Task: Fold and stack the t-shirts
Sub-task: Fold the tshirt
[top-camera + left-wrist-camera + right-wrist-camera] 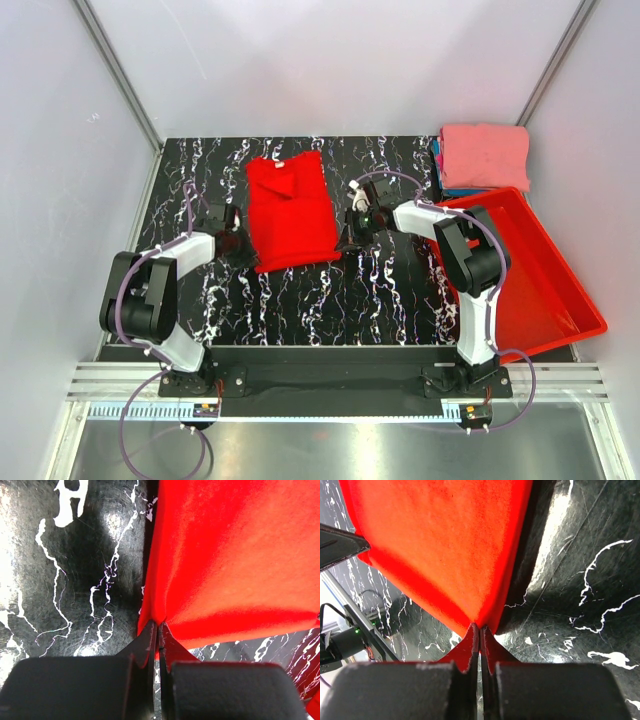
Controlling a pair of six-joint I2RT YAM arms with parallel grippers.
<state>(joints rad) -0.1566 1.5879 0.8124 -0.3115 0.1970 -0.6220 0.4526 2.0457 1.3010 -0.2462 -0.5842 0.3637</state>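
Observation:
A bright red t-shirt (pixel 291 212) lies partly folded on the black marbled table. My left gripper (pixel 240 250) is shut on its near left corner; the left wrist view shows the cloth (pixel 230 565) pinched between the closed jaws of the left gripper (pixel 159 626). My right gripper (pixel 350 238) is shut on the near right corner; the right wrist view shows the cloth (pixel 445 550) pinched in the right gripper (pixel 480 626). A salmon-pink t-shirt (pixel 485 155) lies folded on a blue one (pixel 438 160) at the back right.
A rigid red plastic bin (pixel 530 270) stands tilted at the right, just right of my right arm. The table (pixel 330 300) is black with white veins. White walls enclose the back and sides.

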